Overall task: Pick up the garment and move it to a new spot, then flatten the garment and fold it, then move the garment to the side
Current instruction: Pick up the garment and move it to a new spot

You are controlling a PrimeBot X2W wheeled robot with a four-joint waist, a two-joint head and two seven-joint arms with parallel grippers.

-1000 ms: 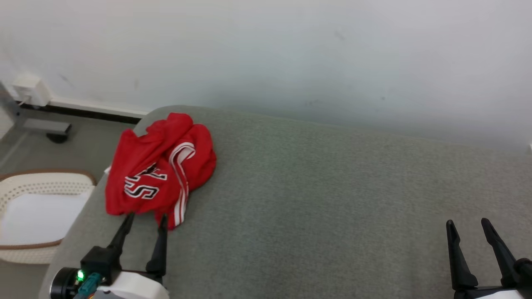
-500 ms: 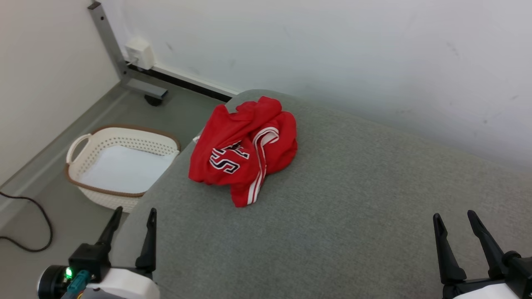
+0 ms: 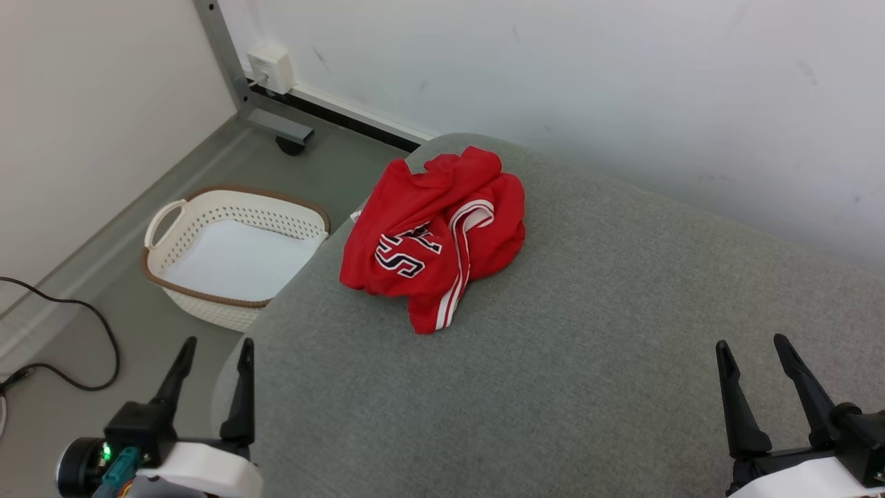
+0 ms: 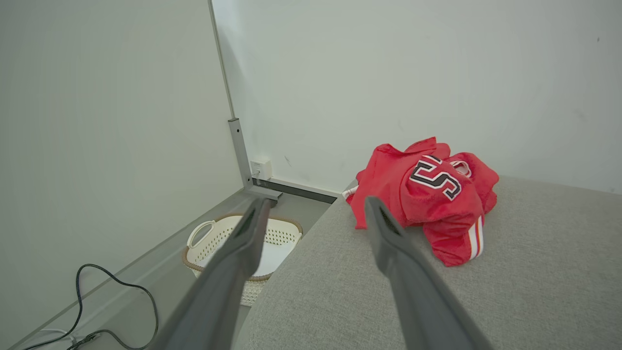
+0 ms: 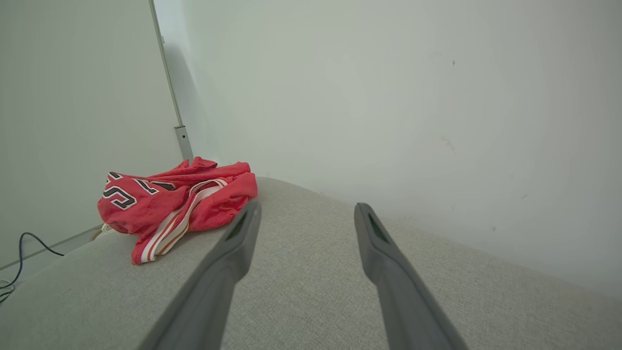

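The red garment (image 4: 440,214) shows a black "S" or "5".

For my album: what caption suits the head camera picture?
Crumpled red jersey on a grey cushion, white basket beside; left fingers and right fingers open.

A cream basket (image 3: 242,207) stands on the floor (image 3: 173,328) beside the grey cushion (image 3: 553,346), seemingly a socket box (image 3: 271,66) behind.

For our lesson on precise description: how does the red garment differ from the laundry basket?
The garment is red with white stripes; the basket is cream with a brown rim. The garment is a crumpled heap; the basket stands upright with perforated walls. The garment lies on the grey cushion; the basket sits on the floor beside it. Both lie toward the robot's left.
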